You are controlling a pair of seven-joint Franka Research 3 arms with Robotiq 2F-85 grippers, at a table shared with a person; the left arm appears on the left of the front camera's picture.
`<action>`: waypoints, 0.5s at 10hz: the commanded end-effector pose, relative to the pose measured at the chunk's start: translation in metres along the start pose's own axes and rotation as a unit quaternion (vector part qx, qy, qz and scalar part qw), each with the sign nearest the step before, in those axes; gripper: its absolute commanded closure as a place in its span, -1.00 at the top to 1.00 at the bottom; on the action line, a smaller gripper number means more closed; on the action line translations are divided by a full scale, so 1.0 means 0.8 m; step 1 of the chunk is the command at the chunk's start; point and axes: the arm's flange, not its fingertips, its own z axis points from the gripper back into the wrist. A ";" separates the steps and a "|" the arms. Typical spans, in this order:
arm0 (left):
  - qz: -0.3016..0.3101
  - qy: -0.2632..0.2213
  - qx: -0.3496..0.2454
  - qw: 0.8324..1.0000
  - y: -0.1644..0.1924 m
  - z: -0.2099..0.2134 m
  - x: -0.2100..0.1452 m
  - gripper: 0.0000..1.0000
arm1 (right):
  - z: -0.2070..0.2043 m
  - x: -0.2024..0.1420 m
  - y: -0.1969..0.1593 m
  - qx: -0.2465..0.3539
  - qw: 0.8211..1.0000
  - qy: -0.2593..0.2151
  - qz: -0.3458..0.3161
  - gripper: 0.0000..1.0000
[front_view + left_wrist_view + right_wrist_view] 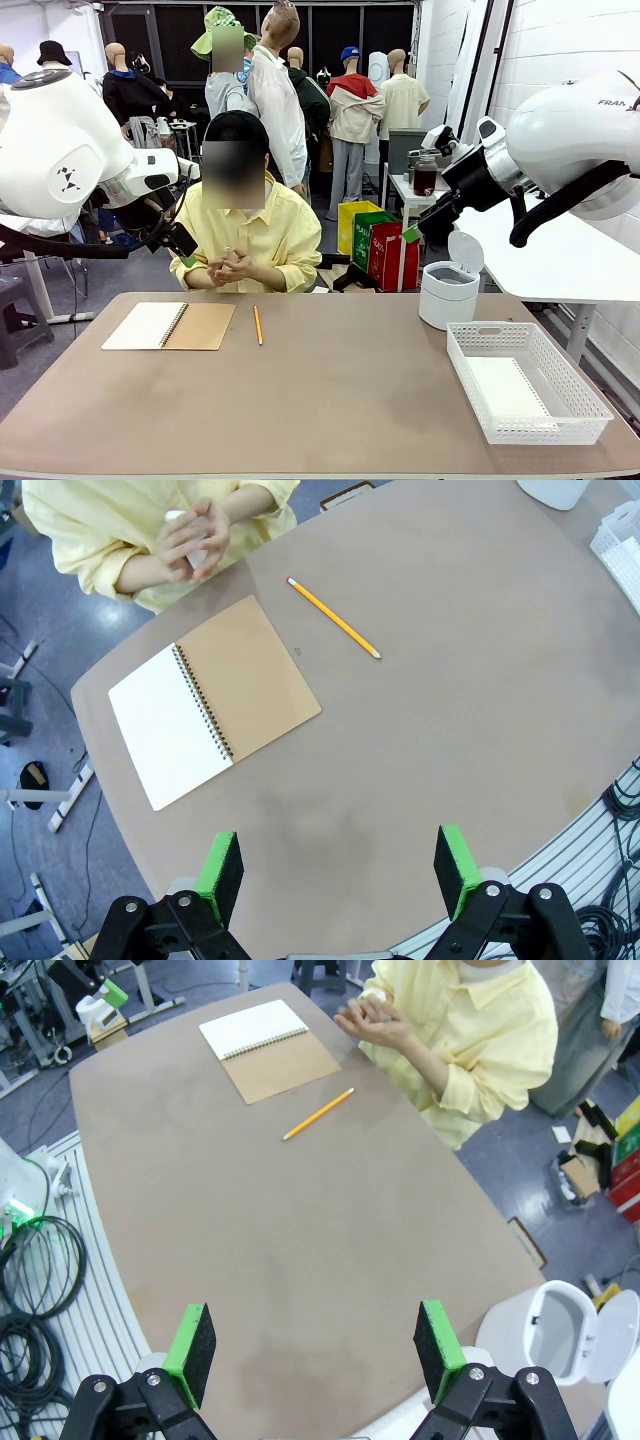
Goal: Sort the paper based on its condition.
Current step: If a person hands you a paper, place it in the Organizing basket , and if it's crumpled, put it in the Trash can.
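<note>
Both arms parked high above the bench (pixel 330 400). Left pincer (pixel 340 875) jaws spread wide, nothing between them; right pincer (pixel 315 1350) likewise wide and empty. Ahead of the left pincer lies the spiral notebook (pixel 215 700), opened flat to a white page, pencil (pixel 333 618) just beyond it, presumably for the person's use. One paper sheet (pixel 505 388) lies in the white basket (pixel 580 385), I judge as a sorting bin; the open-lidded bin (pixel 560 1325) sits right of the right pincer. The person's hands (pixel 232 265) are clasped at the far edge.
</note>
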 end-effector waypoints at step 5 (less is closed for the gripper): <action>0.000 -0.003 -0.001 1.000 0.001 0.000 0.000 1.00 | -0.001 -0.001 0.000 0.002 1.000 0.004 0.004 1.00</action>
